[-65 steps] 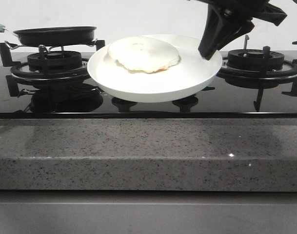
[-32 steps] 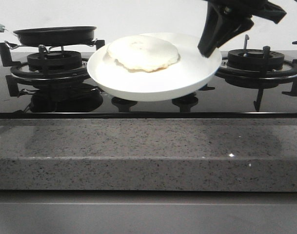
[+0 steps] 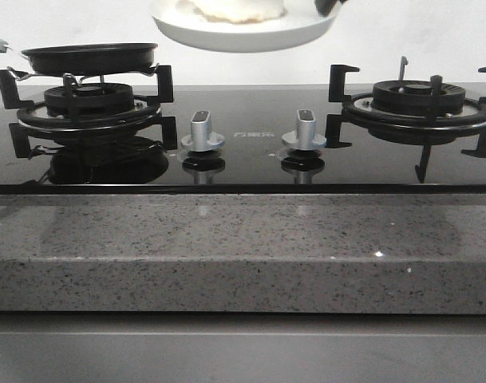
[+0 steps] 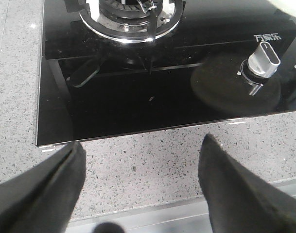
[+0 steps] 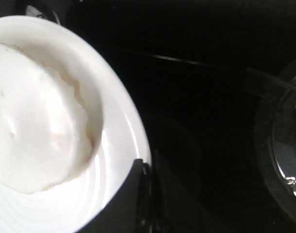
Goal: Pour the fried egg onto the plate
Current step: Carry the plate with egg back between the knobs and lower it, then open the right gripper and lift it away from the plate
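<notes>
1. High at the 12 o'clock edge of the front view, the plate [image 3: 243, 33] hangs in the air above the hob, cut off by the frame; only a sliver of the right gripper [image 3: 328, 6] shows at its rim.
2. Right wrist view alone shows the grip: the right gripper [image 5: 144, 194] is clamped on the plate [image 5: 121, 145] rim, with the fried egg [image 5: 33, 116] lying on the plate toward 10 o'clock from the fingertips.
3. Left wrist view alone shows the left gripper [image 4: 140, 165], its fingers spread wide and holding nothing, over the granite counter [image 4: 152, 160].
4. Front view shows the black frying pan [image 3: 89, 57] on the left burner, at 9 o'clock from the plate.
</notes>
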You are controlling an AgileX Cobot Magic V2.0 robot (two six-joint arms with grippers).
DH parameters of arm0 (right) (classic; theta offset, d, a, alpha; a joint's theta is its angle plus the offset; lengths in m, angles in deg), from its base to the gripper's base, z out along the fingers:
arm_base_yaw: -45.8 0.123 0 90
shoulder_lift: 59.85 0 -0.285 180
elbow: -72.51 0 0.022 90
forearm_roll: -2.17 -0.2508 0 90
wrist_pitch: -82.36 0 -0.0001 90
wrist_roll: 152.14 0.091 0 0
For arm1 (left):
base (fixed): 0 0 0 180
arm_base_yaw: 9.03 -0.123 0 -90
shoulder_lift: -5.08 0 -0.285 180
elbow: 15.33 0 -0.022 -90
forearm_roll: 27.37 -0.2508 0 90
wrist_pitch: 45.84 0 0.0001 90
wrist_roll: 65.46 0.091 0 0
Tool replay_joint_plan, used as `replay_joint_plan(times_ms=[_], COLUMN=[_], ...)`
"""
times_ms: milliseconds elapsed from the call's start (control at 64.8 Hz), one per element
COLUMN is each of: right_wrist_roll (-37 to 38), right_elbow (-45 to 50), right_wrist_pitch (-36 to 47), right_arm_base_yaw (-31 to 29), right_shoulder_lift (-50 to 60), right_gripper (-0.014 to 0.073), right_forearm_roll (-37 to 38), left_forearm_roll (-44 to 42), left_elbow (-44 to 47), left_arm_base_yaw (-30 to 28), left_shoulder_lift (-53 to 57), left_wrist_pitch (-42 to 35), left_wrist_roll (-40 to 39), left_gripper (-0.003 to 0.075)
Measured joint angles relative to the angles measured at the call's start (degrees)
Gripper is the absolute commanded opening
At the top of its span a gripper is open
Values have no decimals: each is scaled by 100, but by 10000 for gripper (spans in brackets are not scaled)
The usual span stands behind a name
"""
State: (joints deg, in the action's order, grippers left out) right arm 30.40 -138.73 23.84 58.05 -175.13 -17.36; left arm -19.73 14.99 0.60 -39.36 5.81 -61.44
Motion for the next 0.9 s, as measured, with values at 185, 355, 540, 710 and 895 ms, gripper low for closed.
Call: replay_joint_plan(times_ms=[185, 355, 540, 710, 895], right_wrist_roll=[559, 882, 928, 942, 942], right_elbow=[-506, -618, -622, -622, -655], right_wrist_pitch=[-245, -281, -449, -567, -567], right_arm_base_yaw=[-126, -135, -135, -135, -135], right_shoulder_lift=[-754, -1169, -1313, -1367, -1355], right_gripper=[-69, -69, -32, 186, 314], right_forearm_roll=[32, 42, 42, 42, 18], left_forearm_roll=[0, 0, 0, 0, 0], left_elbow=[0, 0, 0, 0, 0], left_arm_base_yaw=[0, 0, 0, 0, 0], left_shoulder_lift=[0, 0, 0, 0, 0], left_wrist_pitch=[0, 0, 0, 0, 0], left_wrist_roll=[0, 0, 0, 0, 0], left_gripper=[483, 483, 483, 483, 483])
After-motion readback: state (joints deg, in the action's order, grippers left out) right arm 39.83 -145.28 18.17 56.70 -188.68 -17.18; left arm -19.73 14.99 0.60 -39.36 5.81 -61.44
